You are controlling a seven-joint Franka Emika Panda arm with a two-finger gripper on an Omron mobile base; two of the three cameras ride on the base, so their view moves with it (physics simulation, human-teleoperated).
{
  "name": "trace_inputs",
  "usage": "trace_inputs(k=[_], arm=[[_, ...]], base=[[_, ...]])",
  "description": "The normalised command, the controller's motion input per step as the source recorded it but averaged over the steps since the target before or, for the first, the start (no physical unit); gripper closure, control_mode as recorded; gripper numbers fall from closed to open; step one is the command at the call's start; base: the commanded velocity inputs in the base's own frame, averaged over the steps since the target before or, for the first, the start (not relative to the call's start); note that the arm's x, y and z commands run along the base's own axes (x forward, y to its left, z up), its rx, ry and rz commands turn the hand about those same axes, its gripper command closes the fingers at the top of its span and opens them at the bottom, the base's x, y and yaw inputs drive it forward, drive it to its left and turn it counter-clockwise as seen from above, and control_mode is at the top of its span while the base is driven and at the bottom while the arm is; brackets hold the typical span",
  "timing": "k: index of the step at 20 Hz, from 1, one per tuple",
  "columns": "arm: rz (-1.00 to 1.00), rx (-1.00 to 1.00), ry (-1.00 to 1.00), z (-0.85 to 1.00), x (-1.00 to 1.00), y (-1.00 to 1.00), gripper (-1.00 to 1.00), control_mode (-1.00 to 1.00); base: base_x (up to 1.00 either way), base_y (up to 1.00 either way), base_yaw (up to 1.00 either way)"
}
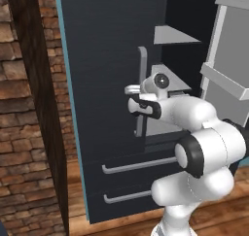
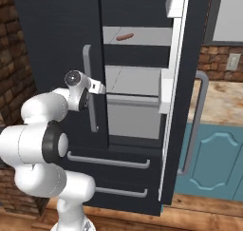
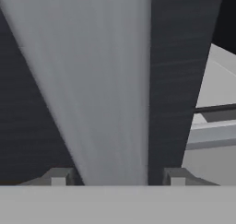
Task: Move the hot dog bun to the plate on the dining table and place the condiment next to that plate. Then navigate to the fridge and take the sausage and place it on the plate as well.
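At fridge, 1 sausage on shelf, fingers wide astride 1 handle.

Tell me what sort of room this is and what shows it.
A kitchen, most likely: a tall dark fridge stands with its right door open, a sausage lies on an inner shelf, and teal cabinets under a counter sit beside it.

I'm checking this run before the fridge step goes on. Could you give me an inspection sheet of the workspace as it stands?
Surface: fridge shelf, pale, behind the open right door.
Job's things: sausage lies on that upper shelf.
Clutter: nothing seen.
Grippers: gripper open, fingertips straddling the left door handle; contact cannot be told.
Cables: nothing seen.
Surroundings: brick wall, teal cabinet, wooden floor, two fridge drawers.
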Motion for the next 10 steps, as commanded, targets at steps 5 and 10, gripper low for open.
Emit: trace_inputs(k=[5, 10], arm=[[0.03, 0.00, -0.03, 0.04, -0.82, 0.66, 1.00, -1.00], [0.03, 0.00, -0.07, 0.24, -1.00, 0.54, 1.00, -1.00]], base=[[0.00, 0.00, 0.00], [0.00, 0.00, 0.00]])
